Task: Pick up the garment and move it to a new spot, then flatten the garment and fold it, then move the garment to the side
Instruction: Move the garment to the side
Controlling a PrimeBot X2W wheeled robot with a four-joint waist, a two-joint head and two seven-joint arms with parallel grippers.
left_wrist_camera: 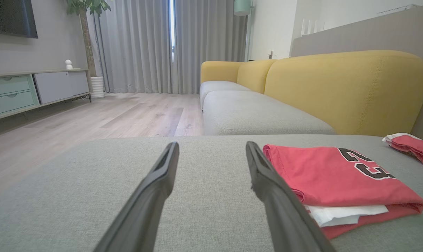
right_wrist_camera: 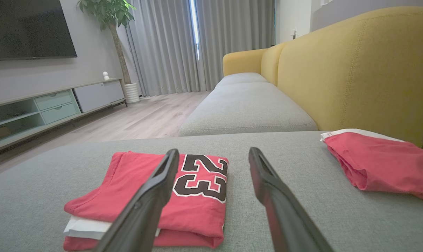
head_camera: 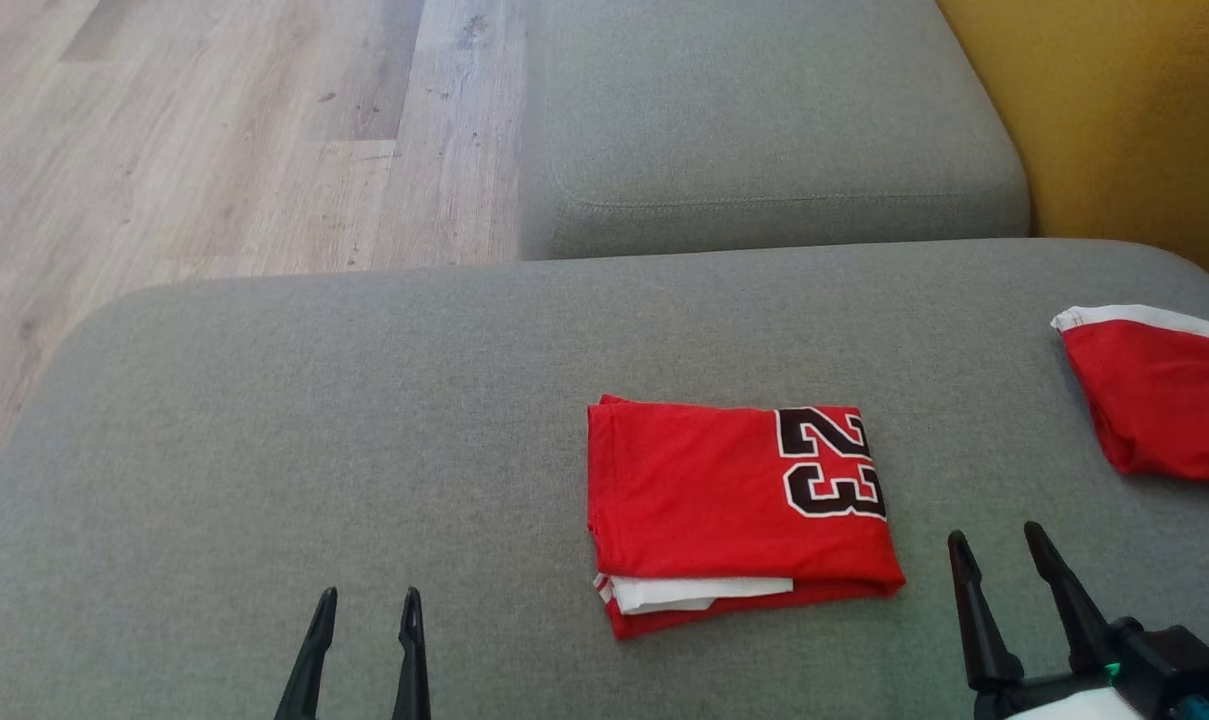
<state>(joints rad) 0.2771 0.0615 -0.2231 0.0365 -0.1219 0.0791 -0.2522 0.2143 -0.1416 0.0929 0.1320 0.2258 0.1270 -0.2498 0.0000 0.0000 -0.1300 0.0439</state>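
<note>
Looking at the jersey (head_camera: 739,505) lying folded into a tidy rectangle on the grey cushion (head_camera: 264,450), a bit right of centre, 23 facing up, white strip poking out of the near edge between red layers. Guessing at the folding being done and only the move to the side left to do, going by the squareness of the stack. Holding the left claw (head_camera: 370,595) low over bare cushion, well left of the jersey, fingers apart, gripping nothing. Parking the right claw (head_camera: 994,533) just off the jersey's near right corner, fingers likewise apart and empty, not touching cloth judging from the head view. Reading that layout as deliberate: flanking the stack with one open claw per side, leaving either edge reachable for a pinch or a slide without wrecking the fold. Also spotting a second red piece (head_camera: 1164,400) with a white band, lying bunched at the far right, near the yellow backrest (head_camera: 1134,120), well apart from the jersey. Taking that as eating up free room on the right, so leaning toward the open stretch of cushion on the left as the easier spot, without knowing the intended side. Worrying a bit about the loose layers: risking peeling the stack open by grabbing just the top one, so favouring getting under the whole thing or pinching every layer at the thick near edge.
</note>
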